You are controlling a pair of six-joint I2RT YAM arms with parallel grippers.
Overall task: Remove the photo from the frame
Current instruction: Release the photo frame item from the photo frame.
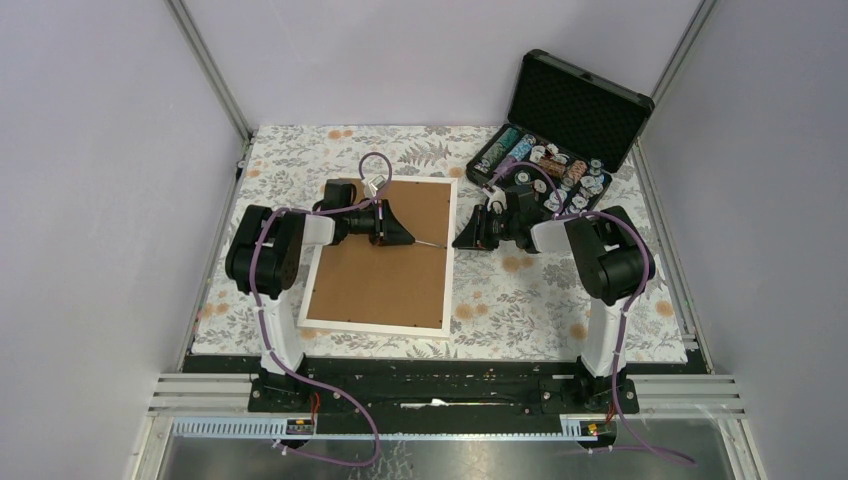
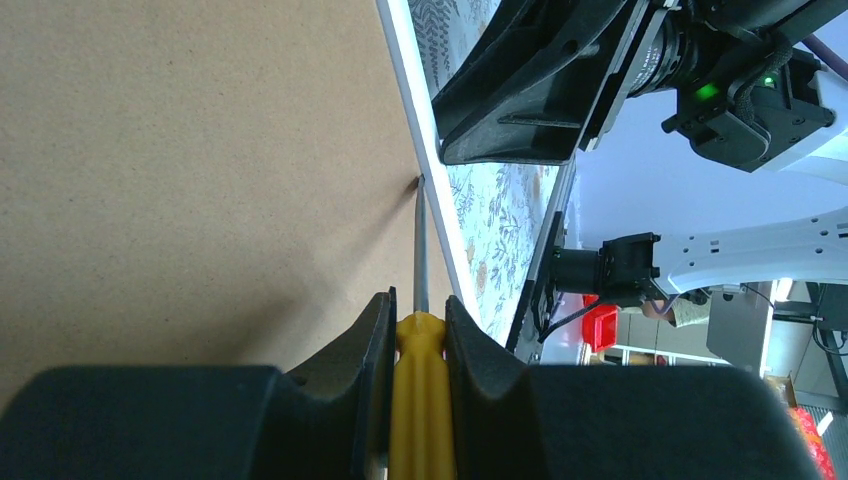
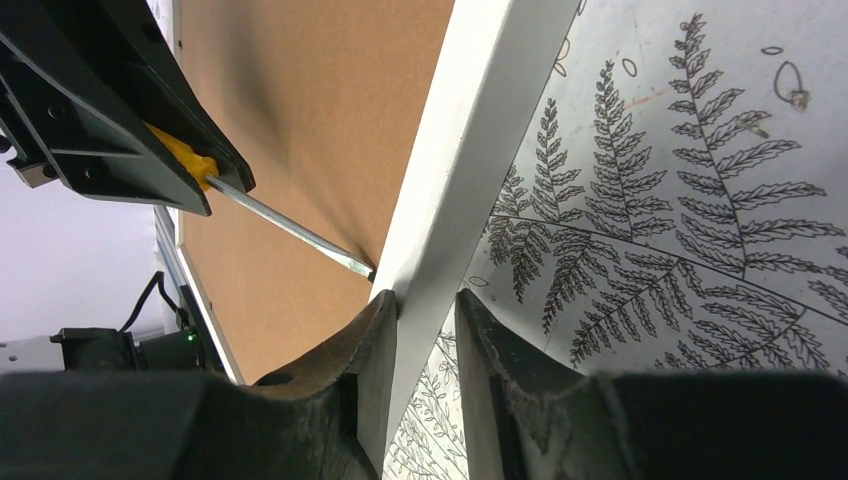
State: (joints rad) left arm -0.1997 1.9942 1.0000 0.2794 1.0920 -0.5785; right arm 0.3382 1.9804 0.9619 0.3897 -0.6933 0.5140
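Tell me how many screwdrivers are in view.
1: the screwdriver is clamped in the left pincer, its tip at the frame's right border. Others may be hidden.

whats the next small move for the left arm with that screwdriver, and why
Probably lever the screwdriver tip gently under the small tab to bend it off the brown back board. The left gripper is shut on the yellow handle, the tip sits at that tab beside the white border of the frame, and the right gripper straddles that border, likely to steady it.
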